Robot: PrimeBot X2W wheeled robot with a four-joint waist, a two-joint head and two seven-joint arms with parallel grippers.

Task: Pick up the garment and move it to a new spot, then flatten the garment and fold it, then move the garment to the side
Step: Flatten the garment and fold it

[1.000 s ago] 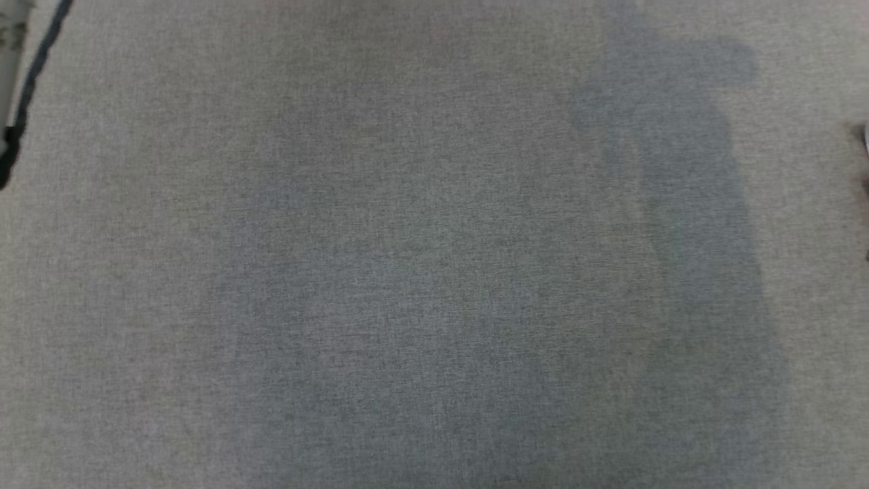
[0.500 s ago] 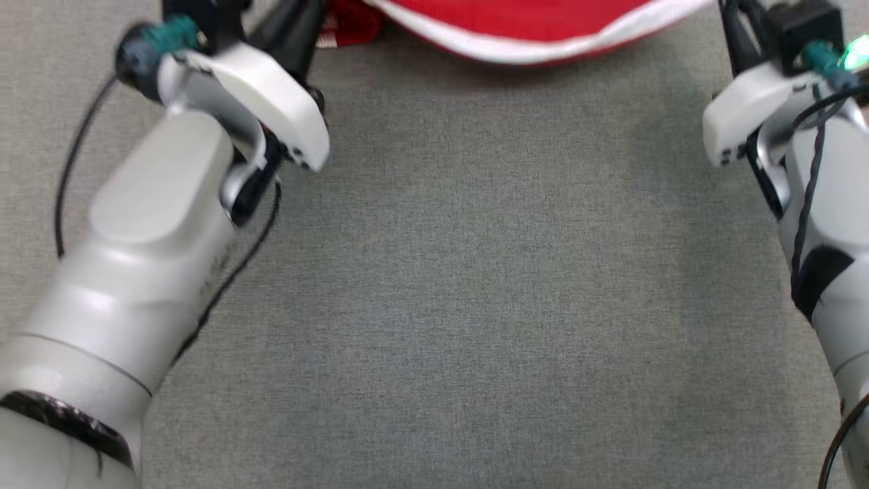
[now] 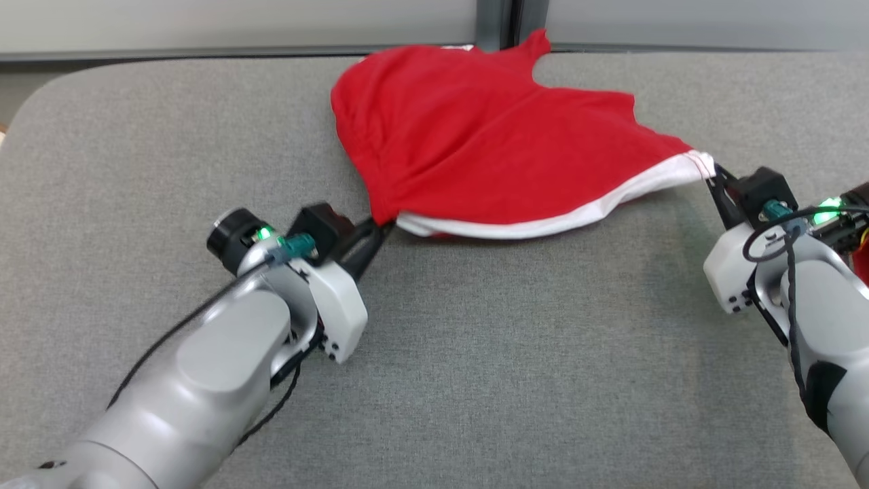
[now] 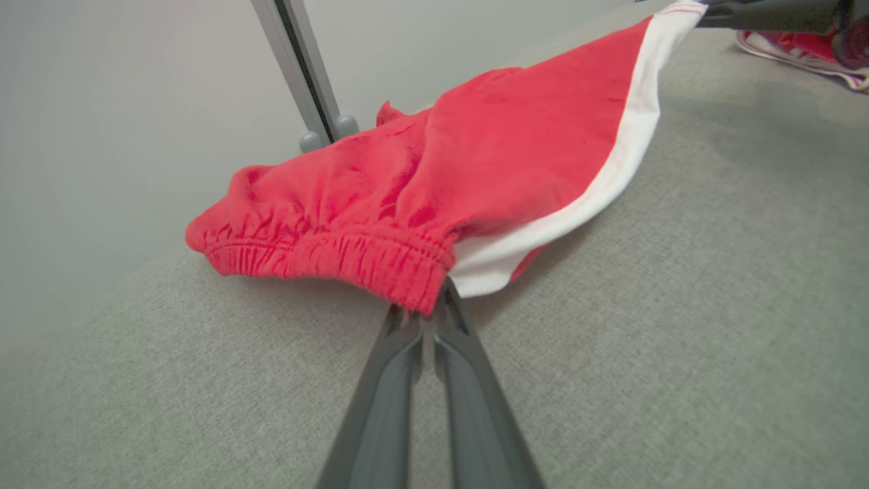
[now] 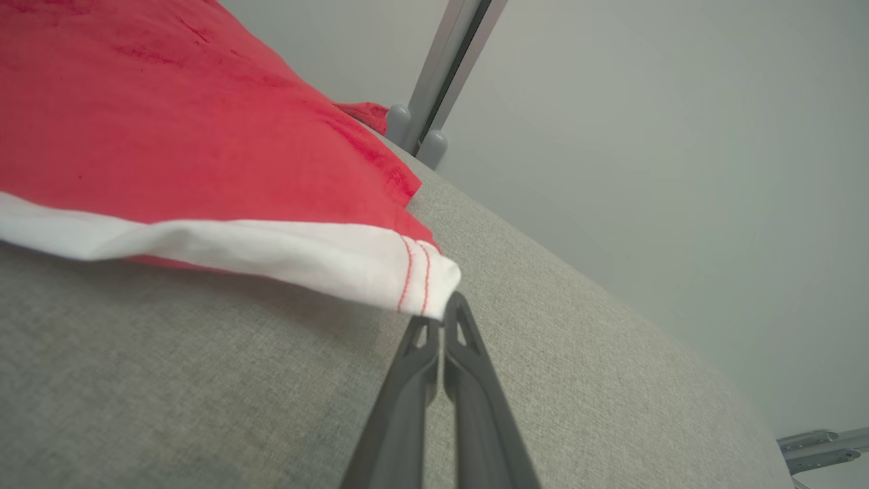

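Observation:
The garment (image 3: 489,156) is a pair of red shorts with a white side stripe, stretched across the far middle of the grey surface. My left gripper (image 3: 381,227) is shut on the garment's gathered waistband corner (image 4: 414,282); the left wrist view shows its two fingers pinched together on the elastic. Over at the right, my right gripper (image 3: 709,173) is shut on the white hemmed corner (image 5: 428,278) of a leg. The near edge of the cloth hangs slack and slightly lifted between the two grips, while the far part rests on the surface.
The grey padded surface (image 3: 516,380) has a rounded far-left corner. A pale wall with a grey upright post (image 3: 502,24) stands just behind the garment. More red and white striped cloth (image 4: 808,51) lies at the far right.
The head camera has tilted up from bare grey surface to show both arms and the whole garment. Both grippers stay shut on their corners.

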